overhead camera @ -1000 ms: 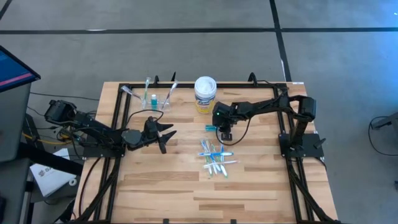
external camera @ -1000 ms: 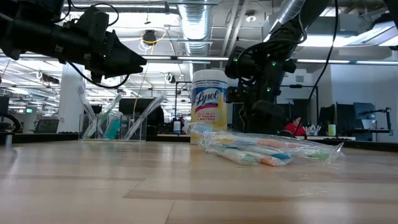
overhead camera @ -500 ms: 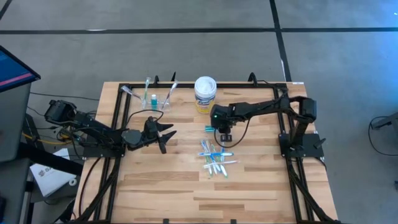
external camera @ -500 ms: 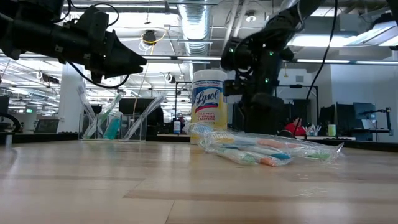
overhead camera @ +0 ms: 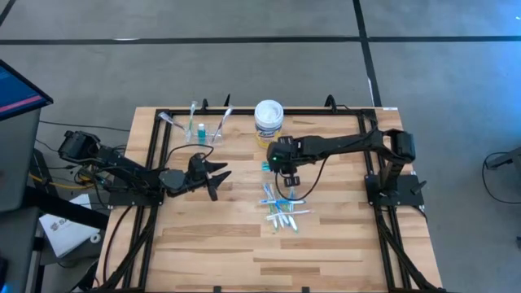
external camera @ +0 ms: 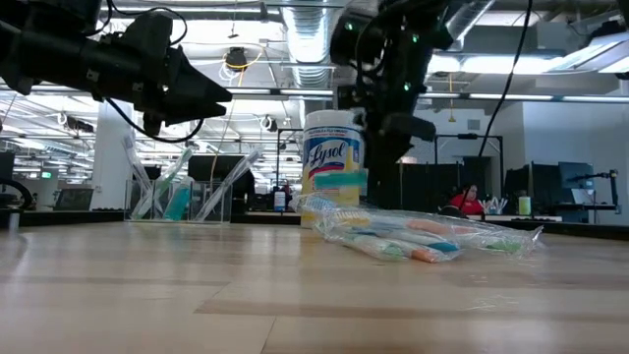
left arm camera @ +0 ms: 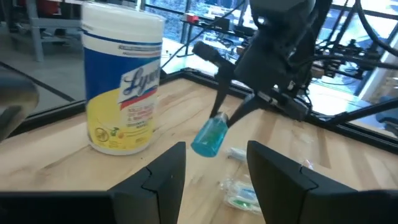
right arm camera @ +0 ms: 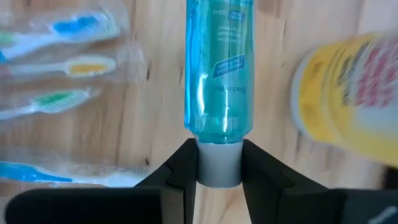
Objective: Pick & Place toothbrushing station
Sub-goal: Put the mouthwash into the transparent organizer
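Since a second ago the right gripper (overhead camera: 280,163) has swung toward the picture's left in the high view and risen in the low view, carrying a teal toothpaste tube (right arm camera: 217,68) with it; it now hangs near the frame's centre, just below the yellow-labelled wipes tub (overhead camera: 268,123). Its fingers (right arm camera: 180,168) are clamped on the tube's grey cap, and in the left wrist view the tube (left arm camera: 209,136) dangles tilted above the wooden table (overhead camera: 220,244), clear of the surface. In the low view the tube shows as a teal patch in front of the tub (external camera: 332,162). Wrapped toothbrushes (overhead camera: 282,207) lie in a loose pile below the centre of the high view, just under the right gripper. A clear plastic cup (overhead camera: 203,130), upper left of centre, holds upright brushes and a teal tube. The left gripper (overhead camera: 216,179) hovers left of centre and has not shifted, its fingers (left arm camera: 168,174) apart and holding nothing.
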